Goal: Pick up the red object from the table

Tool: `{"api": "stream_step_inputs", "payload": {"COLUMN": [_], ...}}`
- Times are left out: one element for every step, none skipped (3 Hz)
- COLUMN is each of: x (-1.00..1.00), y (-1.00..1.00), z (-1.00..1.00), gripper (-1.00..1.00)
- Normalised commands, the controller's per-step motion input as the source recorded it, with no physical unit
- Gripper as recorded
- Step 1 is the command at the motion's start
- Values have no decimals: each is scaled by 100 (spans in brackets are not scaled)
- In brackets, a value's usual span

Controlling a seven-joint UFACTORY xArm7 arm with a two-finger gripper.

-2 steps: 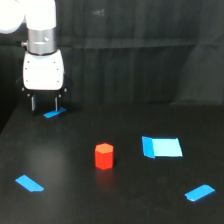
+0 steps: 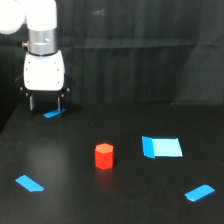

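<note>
Red-orange matte hexagonal block (image 2: 104, 155) mid-table (image 2: 75, 200) looks light and rigid; I'd pinch opposite flats, my gripper (image 2: 46, 104) open, empty, near the far edge.

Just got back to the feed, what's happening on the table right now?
The gripper hangs open at the exterior view's far left, above a blue tape strip, holding nothing. The red object stands untouched near the middle of the black table, well apart from the gripper. The pick-up has not begun.
</note>
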Motion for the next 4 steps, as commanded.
{"api": "stream_step_inputs", "payload": {"x": [49, 65, 85, 85], "y": [-9, -39, -58, -62], "z": [-21, 2, 4, 3], "gripper": [96, 100, 100, 100]}}
